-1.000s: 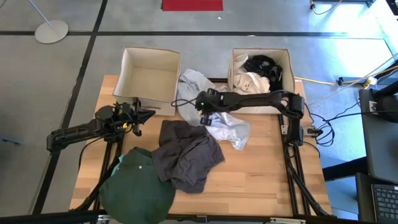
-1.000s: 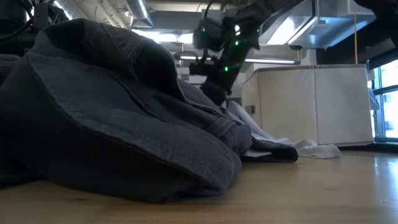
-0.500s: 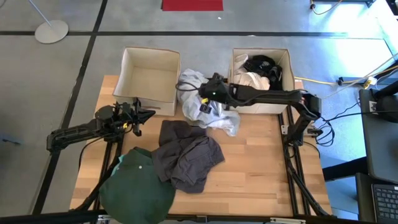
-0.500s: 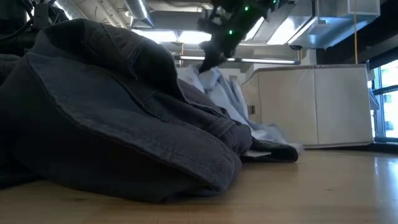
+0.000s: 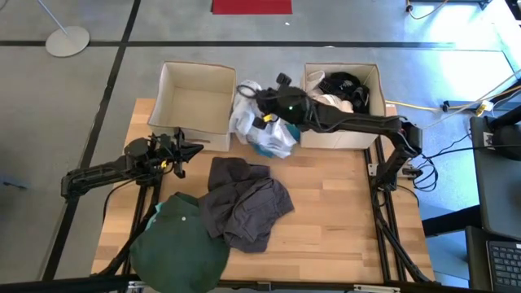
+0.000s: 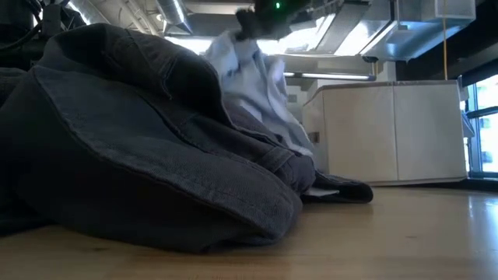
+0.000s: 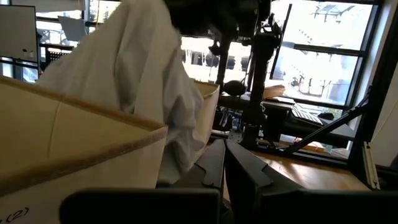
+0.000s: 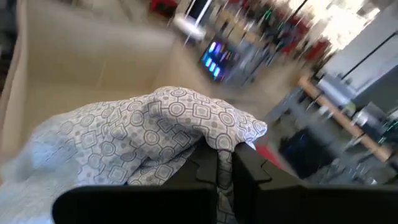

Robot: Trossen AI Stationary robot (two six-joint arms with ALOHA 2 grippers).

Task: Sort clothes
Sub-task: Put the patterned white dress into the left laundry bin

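Observation:
My right gripper point(image 5: 260, 99) hangs high between the two beige boxes, shut on a pale grey-blue patterned garment point(image 5: 264, 130) that dangles under it, shown in the low view as the pale garment point(image 6: 257, 78). A dark grey garment point(image 5: 244, 199) lies crumpled at the table's middle, and a dark green garment point(image 5: 179, 252) lies at the near left corner. White and black clothes point(image 5: 338, 94) lie in the right box point(image 5: 370, 138). My left gripper point(image 5: 194, 149) waits shut beside the left box point(image 5: 195, 102). My right gripper pinches a bunched fold of the pale garment point(image 8: 217, 140) between its two fingers, reaching in nearly level from the table's right side. The cloth drapes over the fingertips point(image 8: 245, 158) and hangs slack below them; the dark grey garment hides its lower end in the low view.
The dark grey garment point(image 6: 140, 140) fills the low view's near side. Bare wood point(image 5: 334, 212) shows on the table's right half. The left box's wall point(image 7: 74, 149) stands close in front of my left gripper point(image 7: 224, 162).
My right gripper has risen and gone toward the far edge and the left box, tipping up from pointing down to nearly level. The pale garment, spread on the table a second ago, has been drawn up into a hanging bunch.

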